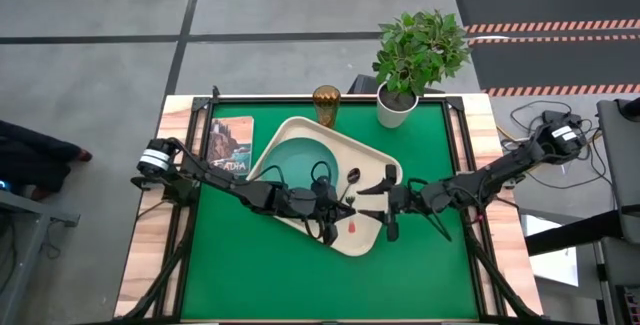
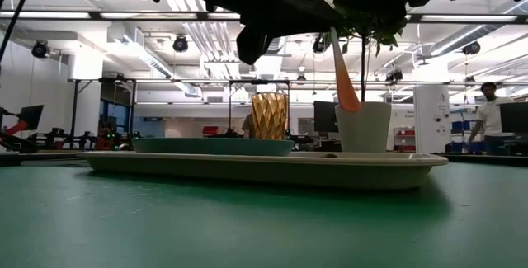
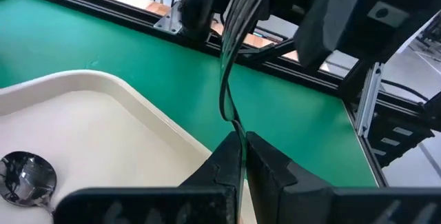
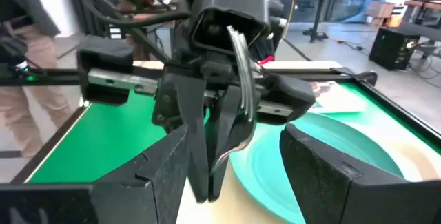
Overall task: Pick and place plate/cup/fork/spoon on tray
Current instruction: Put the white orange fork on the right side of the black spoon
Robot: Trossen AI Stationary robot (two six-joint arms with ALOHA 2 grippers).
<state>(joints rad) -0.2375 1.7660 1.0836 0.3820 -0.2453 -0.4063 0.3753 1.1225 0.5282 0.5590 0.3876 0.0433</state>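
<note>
On the green counter (image 1: 300, 285), a picture-covered book (image 1: 230, 145) is left at the far left, apart from the task. Beside it the tray (image 1: 300, 135) is set at an angle, and the plate (image 1: 295, 157) is already laid in its left part, likely to leave the right free for cutlery. The left gripper (image 1: 347, 208) is held over the tray, jaws clamped on the fork (image 2: 344, 78), handle down, apparently for handing over. The spoon (image 1: 353, 175) is lying in the tray nearby. The right gripper (image 1: 375, 200) is held just beyond, jaws half open around the fork. The cup (image 1: 326, 104) is untouched behind the tray.
</note>
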